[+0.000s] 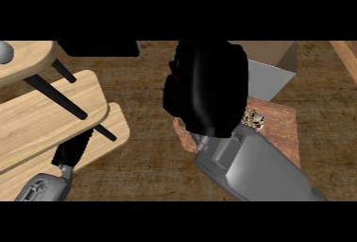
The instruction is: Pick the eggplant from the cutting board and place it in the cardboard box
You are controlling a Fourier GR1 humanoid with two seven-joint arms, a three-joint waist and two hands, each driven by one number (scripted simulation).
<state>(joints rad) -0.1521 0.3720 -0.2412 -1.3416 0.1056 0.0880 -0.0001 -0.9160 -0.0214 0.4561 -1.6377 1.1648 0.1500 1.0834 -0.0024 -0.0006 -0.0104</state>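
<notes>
Right hand point(206, 90) is hanging over the cutting board point(279, 124).
Its fingers are hiding; they hold the eggplant, the large dark shape, so descending slowly seems wise.

1. Board point(279, 124): reddish-brown wood, lying flat on the counter at the view's right, partly hidden.
2. Box point(270, 75): open-topped, with a tan cardboard wall at the top and a grey inner face; it stands just beyond the board's far edge, at the view's upper right.
3. Eggplant: the large dark shape held in the right hand; only a small mottled patch point(254, 119) shows on the board.
</notes>
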